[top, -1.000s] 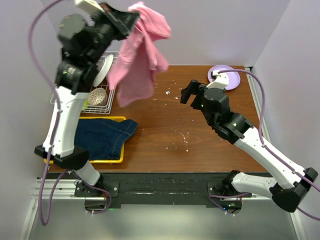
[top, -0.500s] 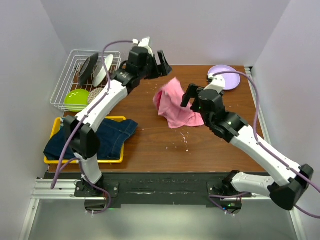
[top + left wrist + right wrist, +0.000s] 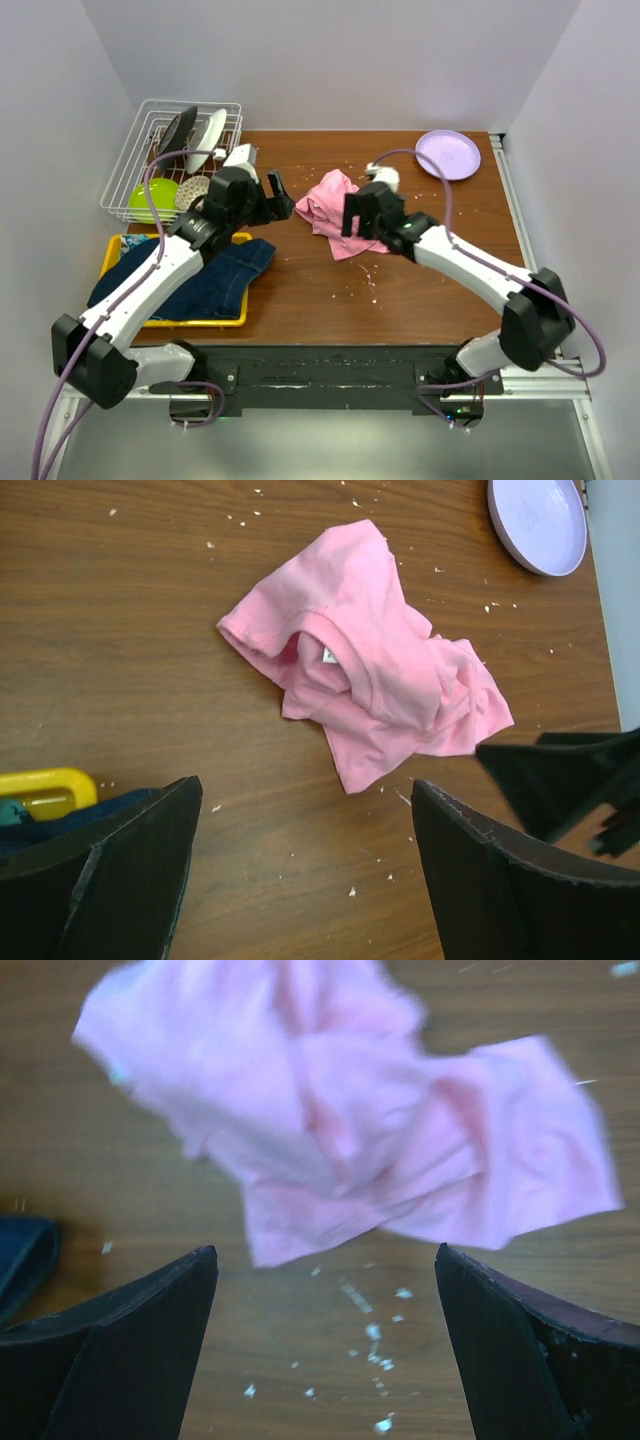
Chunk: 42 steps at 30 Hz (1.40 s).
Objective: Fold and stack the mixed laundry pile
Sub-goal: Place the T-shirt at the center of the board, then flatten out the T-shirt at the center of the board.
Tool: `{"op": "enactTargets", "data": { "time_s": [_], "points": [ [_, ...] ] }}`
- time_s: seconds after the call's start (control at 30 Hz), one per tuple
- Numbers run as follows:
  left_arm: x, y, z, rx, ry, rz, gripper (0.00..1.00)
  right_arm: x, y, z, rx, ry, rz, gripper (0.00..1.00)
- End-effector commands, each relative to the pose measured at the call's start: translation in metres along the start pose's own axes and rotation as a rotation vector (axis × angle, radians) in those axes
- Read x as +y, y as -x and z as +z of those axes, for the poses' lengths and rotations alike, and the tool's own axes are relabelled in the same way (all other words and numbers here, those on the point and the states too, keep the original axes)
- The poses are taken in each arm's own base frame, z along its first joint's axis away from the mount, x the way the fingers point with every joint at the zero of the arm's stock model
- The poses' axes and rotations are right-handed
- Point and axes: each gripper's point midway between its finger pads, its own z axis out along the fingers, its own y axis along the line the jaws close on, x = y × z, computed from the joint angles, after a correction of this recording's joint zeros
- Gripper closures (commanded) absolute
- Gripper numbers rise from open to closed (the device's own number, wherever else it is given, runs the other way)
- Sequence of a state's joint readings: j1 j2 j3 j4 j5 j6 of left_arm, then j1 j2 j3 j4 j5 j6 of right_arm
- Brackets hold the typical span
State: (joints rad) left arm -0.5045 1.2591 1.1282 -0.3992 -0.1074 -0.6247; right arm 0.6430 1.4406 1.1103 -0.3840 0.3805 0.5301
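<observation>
**Dropped: pink T-shirt (image 3: 335, 212) now on the table (image 3: 430, 290), both grippers empty**

Released from the left gripper (image 3: 278, 196), the shirt has gone from hanging high in the air a second ago to lying in a crumpled heap on the wooden top, mid-width and toward the back. My left arm has swung down after it and now hovers just beside the heap's left side. Its jaws are wide apart with nothing between them. The right gripper (image 3: 350, 216) has closed in on the heap's right side, jaws also spread and holding nothing. The denim jacket (image 3: 215, 272) lies at near left on the yellow tray (image 3: 238, 238), spilling over its right rim. I read this as the shirt delivered to the work area. It is bunched with the collar showing, so I expect to spread it flat before any fold. Nothing is folded or stacked yet.
</observation>
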Motion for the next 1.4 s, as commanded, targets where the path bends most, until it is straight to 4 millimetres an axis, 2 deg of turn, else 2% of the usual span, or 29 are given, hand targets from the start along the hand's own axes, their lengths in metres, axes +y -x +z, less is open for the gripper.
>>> {"op": "enactTargets", "data": {
  "time_s": [0.0, 0.07, 0.23, 0.3, 0.57, 0.63, 0.67, 0.8, 0.9, 0.97, 1.03, 1.07, 1.13, 1.17, 1.2, 1.23, 1.27, 1.3, 1.33, 1.37],
  "points": [
    [0.020, -0.017, 0.002, 0.003, 0.018, -0.044, 0.11, 0.034, -0.050, 0.014, 0.085, 0.043, -0.125, 0.10],
    [0.022, -0.021, 0.001, 0.013, 0.008, -0.050, 0.12, 0.043, -0.066, 0.026, 0.112, 0.050, -0.133, 0.14],
    [0.023, -0.026, 0.005, 0.039, 0.004, -0.035, 0.13, 0.064, -0.072, 0.039, 0.113, 0.073, -0.161, 0.19],
    [0.024, -0.028, 0.008, 0.046, 0.004, -0.030, 0.15, 0.065, -0.081, 0.049, 0.134, 0.049, -0.183, 0.20],
    [0.027, -0.027, 0.012, 0.052, -0.013, -0.038, 0.18, 0.067, -0.094, 0.071, 0.175, -0.005, -0.213, 0.32],
    [0.028, -0.028, 0.013, 0.054, -0.013, -0.042, 0.18, 0.070, -0.094, 0.075, 0.178, -0.009, -0.214, 0.39],
    [0.029, -0.027, 0.013, 0.052, -0.009, -0.044, 0.19, 0.067, -0.101, 0.079, 0.197, -0.027, -0.221, 0.42],
    [0.030, -0.030, 0.011, 0.060, -0.019, -0.048, 0.20, 0.062, -0.107, 0.084, 0.217, -0.058, -0.240, 0.53],
    [0.033, -0.032, 0.010, 0.059, -0.021, -0.047, 0.21, 0.066, -0.105, 0.082, 0.230, -0.037, -0.242, 0.69],
    [0.033, -0.034, 0.009, 0.068, -0.027, -0.050, 0.23, 0.067, -0.097, 0.079, 0.227, -0.046, -0.253, 0.86],
    [0.031, -0.038, 0.009, 0.078, -0.042, -0.052, 0.25, 0.072, -0.070, 0.070, 0.193, -0.043, -0.247, 1.00],
    [0.030, -0.037, 0.009, 0.076, -0.053, -0.054, 0.26, 0.073, -0.056, 0.065, 0.168, -0.043, -0.239, 1.00],
    [0.025, -0.040, 0.012, 0.077, -0.086, -0.055, 0.28, 0.083, -0.006, 0.050, 0.083, -0.017, -0.199, 1.00],
    [0.021, -0.037, 0.014, 0.062, -0.106, -0.055, 0.29, 0.086, 0.012, 0.046, 0.055, -0.008, -0.186, 1.00],
    [0.020, -0.039, 0.016, 0.069, -0.116, -0.060, 0.30, 0.081, 0.030, 0.047, 0.026, -0.026, -0.171, 1.00],
    [0.014, -0.042, 0.018, 0.083, -0.149, -0.064, 0.31, 0.088, 0.062, 0.037, -0.019, -0.016, -0.155, 1.00],
    [0.008, -0.042, 0.024, 0.086, -0.170, -0.075, 0.33, 0.087, 0.079, 0.035, -0.041, -0.020, -0.144, 1.00],
    [0.003, -0.043, 0.027, 0.090, -0.187, -0.081, 0.33, 0.078, 0.098, 0.036, -0.064, -0.047, -0.122, 1.00],
    [-0.003, -0.044, 0.029, 0.097, -0.205, -0.084, 0.34, 0.080, 0.127, 0.030, -0.112, -0.038, -0.100, 1.00],
    [-0.012, -0.049, 0.036, 0.108, -0.224, -0.088, 0.35, 0.078, 0.140, 0.029, -0.133, -0.040, -0.087, 1.00]
  ]
}}
